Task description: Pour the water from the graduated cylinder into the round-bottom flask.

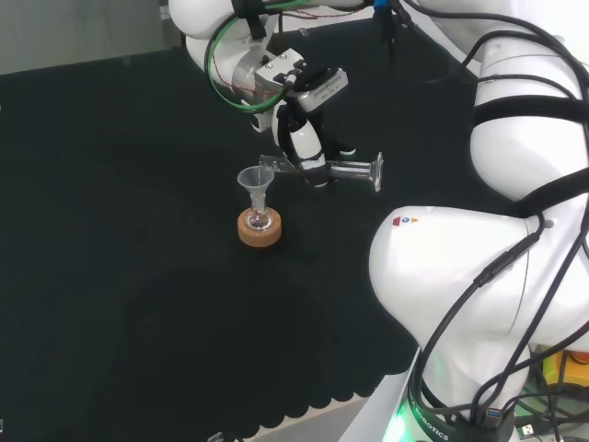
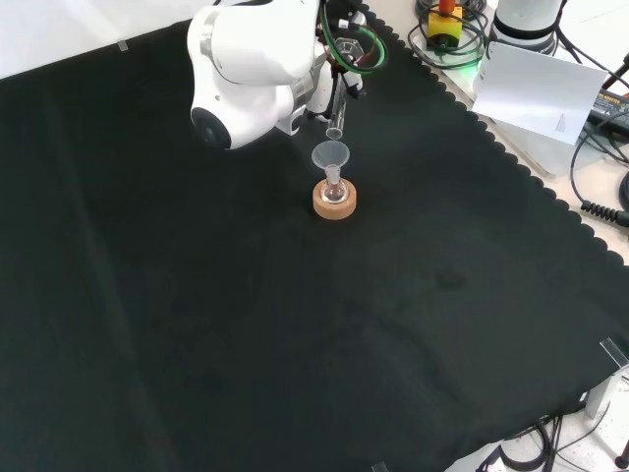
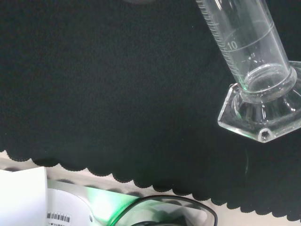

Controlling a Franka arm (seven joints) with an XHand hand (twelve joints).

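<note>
On the black cloth (image 1: 138,276) your round-bottom flask (image 1: 259,220) sits in a cork ring (image 1: 259,230) with a clear funnel (image 1: 254,181) in its neck, and the hand (image 1: 306,147), fingers curled round the graduated cylinder (image 1: 342,169), holds it just above. In the head view the cylinder lies nearly level, base to the right and mouth at the funnel's rim, so tilt toward the funnel. You cannot make out any water in cylinder or flask.

cloth (image 2: 295,344): matt black | graduated cylinder (image 3: 254,61): clear glossy glass (hexagonal foot) | stand (image 1: 259,230): cork
</note>
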